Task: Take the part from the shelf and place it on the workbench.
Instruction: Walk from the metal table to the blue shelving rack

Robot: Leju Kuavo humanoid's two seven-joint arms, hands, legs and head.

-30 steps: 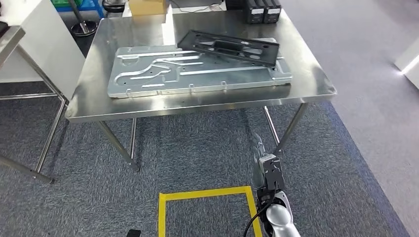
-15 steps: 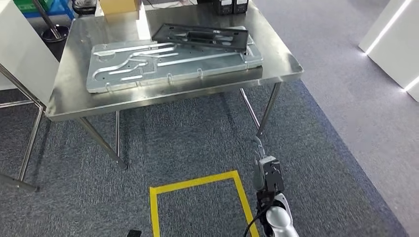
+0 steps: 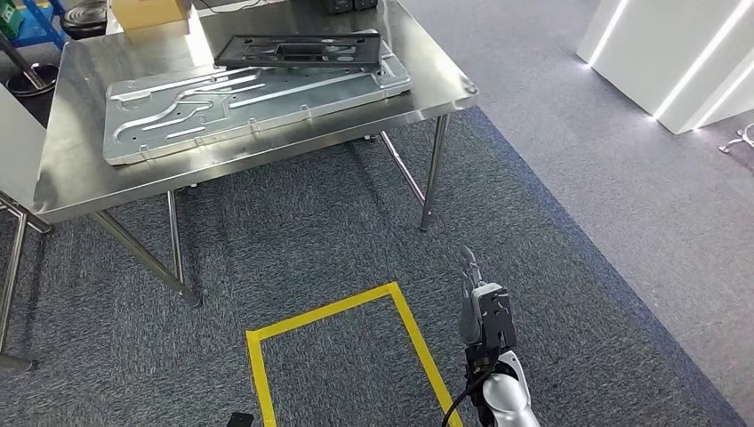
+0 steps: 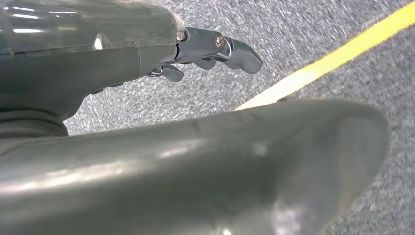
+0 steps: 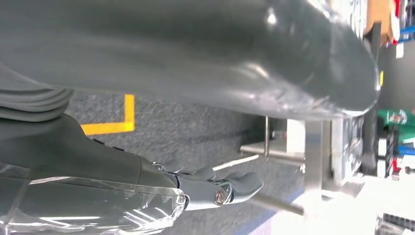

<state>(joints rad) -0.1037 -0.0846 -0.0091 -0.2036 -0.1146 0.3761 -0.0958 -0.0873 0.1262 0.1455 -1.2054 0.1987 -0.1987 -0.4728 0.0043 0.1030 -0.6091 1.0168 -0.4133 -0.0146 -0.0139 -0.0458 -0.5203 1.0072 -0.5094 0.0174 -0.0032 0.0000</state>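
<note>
Part: black frame (image 3: 298, 49) lies on the grey panel (image 3: 249, 93) atop the counter (image 3: 445, 89), long axis running 9 to 3 o'clock.
Bearing: at about 11 o'clock, well apart from the right robot hand (image 3: 471, 302), the nearer one.
Right robot hand: held level, empty, fingers loosely apart.
Left robot hand (image 4: 215, 49): empty, fingers loosely curled over carpet.

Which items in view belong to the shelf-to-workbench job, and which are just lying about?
Job:
- steel workbench, the drop-off spot
- black part, lying on the grey plate
- right hand, held level, holding nothing
- left hand, over the carpet, holding nothing

Lying about:
- grey plate on the workbench
- cardboard box at the far edge
- yellow floor tape
</note>
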